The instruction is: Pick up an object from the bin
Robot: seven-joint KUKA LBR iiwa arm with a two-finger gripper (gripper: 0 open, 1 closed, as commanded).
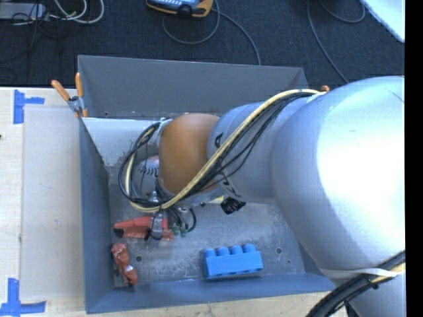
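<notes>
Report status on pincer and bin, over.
Pincer low at red piece, left side of bin. Blue block, brown lump lie apart. Nothing blocking.

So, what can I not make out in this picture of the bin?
1. Gripper, camera view: its tip sits under the orange cover; whether it grips anything is unclear.
2. Red object at the bin's left: partly covered by the gripper; kind unclear.
3. Brownish lump just in front of it: too small to name.
4. Bin, right side: hidden by the arm.
</notes>
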